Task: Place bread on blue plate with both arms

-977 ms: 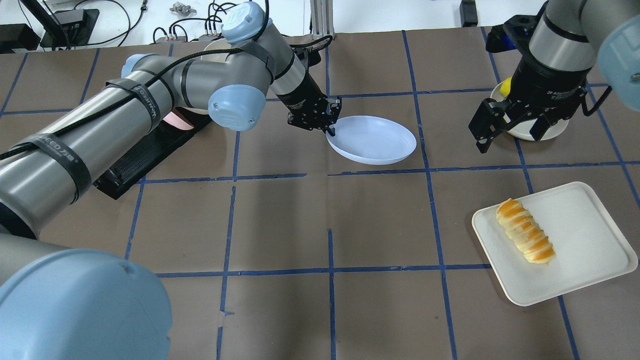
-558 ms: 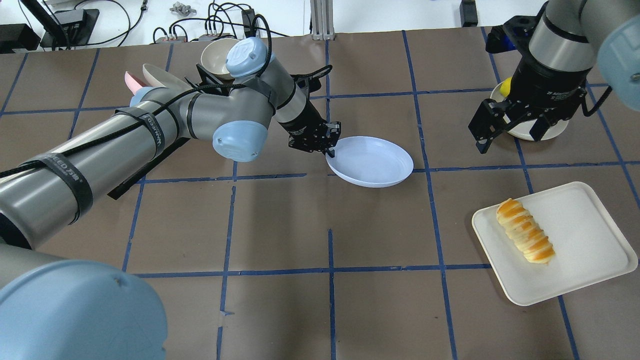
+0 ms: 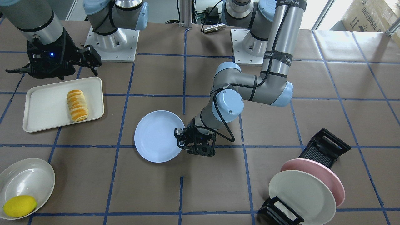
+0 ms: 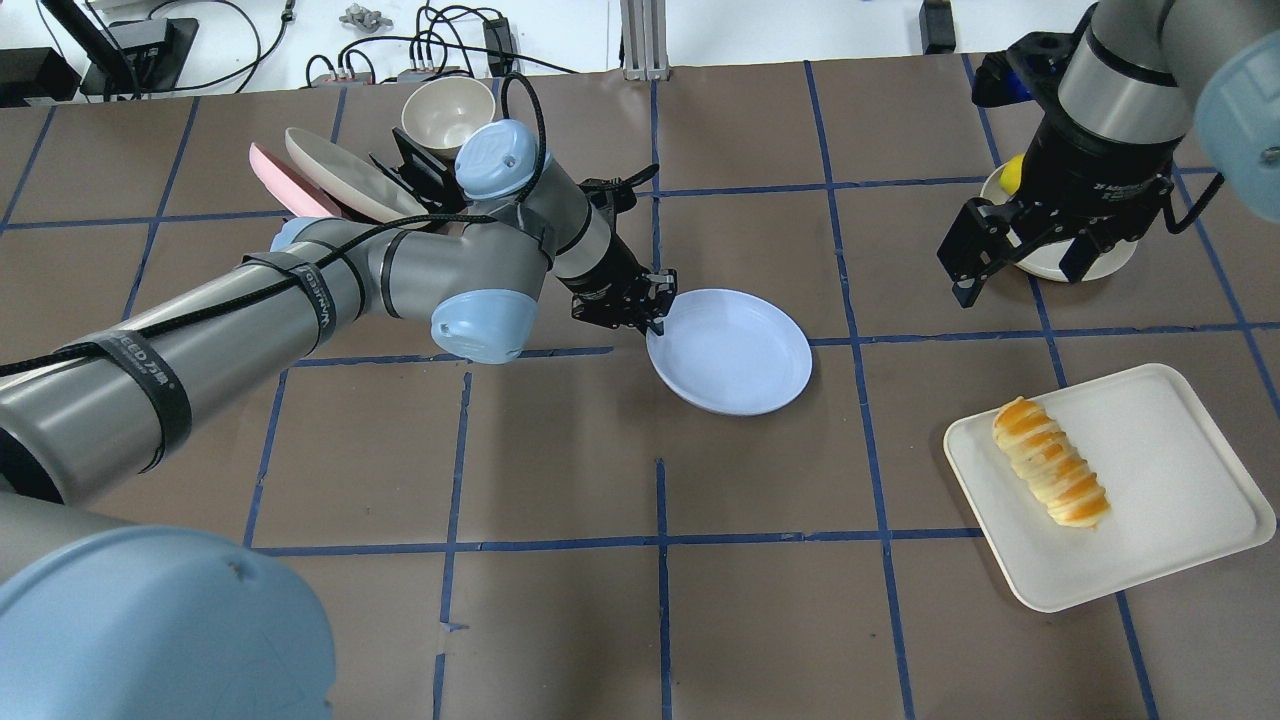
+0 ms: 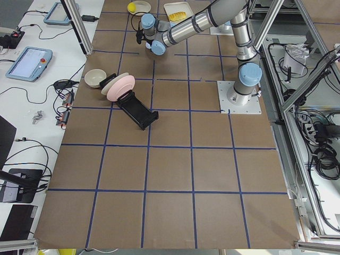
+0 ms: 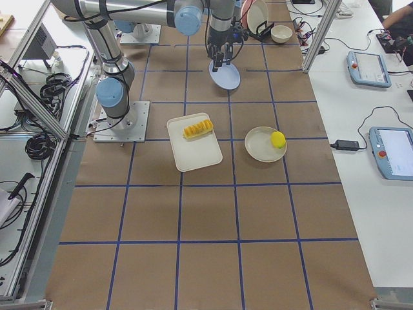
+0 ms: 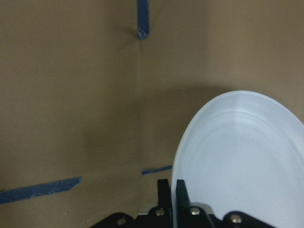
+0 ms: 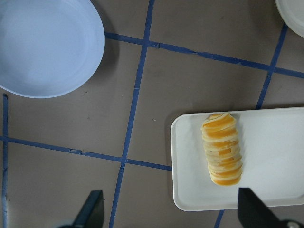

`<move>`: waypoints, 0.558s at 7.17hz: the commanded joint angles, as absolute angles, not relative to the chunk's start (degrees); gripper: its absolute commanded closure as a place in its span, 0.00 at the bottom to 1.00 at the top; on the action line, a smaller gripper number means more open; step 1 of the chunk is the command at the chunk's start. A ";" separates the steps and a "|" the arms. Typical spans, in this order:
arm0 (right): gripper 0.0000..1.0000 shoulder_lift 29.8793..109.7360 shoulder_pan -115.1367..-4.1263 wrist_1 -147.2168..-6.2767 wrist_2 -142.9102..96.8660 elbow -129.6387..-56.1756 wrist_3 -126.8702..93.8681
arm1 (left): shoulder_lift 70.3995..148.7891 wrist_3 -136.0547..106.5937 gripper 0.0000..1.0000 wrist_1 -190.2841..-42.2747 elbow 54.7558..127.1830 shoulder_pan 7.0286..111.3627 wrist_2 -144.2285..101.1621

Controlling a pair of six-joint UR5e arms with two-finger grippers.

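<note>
The blue plate (image 4: 735,355) hangs low over the middle of the table, also in the front view (image 3: 156,136). My left gripper (image 4: 655,318) is shut on its left rim. The left wrist view shows the fingers (image 7: 180,190) pinching the rim of the plate (image 7: 242,156). The bread (image 4: 1050,476), striped orange and cream, lies on a white tray (image 4: 1180,470) at the right, and shows in the right wrist view (image 8: 222,148). My right gripper (image 4: 1020,265) is open and empty, high above the table behind the tray.
A lemon (image 3: 20,205) lies in a cream bowl (image 3: 28,178) behind the right arm. A black rack (image 3: 325,147) holds a pink plate (image 3: 336,181) and a cream-white plate (image 3: 300,195) at the far left. A small bowl (image 4: 447,110) stands beside it.
My left arm has carried the blue plate toward the robot and lower, from beyond the blue tape line to just past it. The right arm and the bread have not moved.
</note>
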State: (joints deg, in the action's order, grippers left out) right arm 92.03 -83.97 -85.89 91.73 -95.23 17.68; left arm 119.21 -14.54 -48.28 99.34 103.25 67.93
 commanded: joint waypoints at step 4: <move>0.03 92.11 -70.27 -98.75 88.44 -109.47 38.09 | 107.71 -13.38 0.00 -59.18 98.87 92.94 69.52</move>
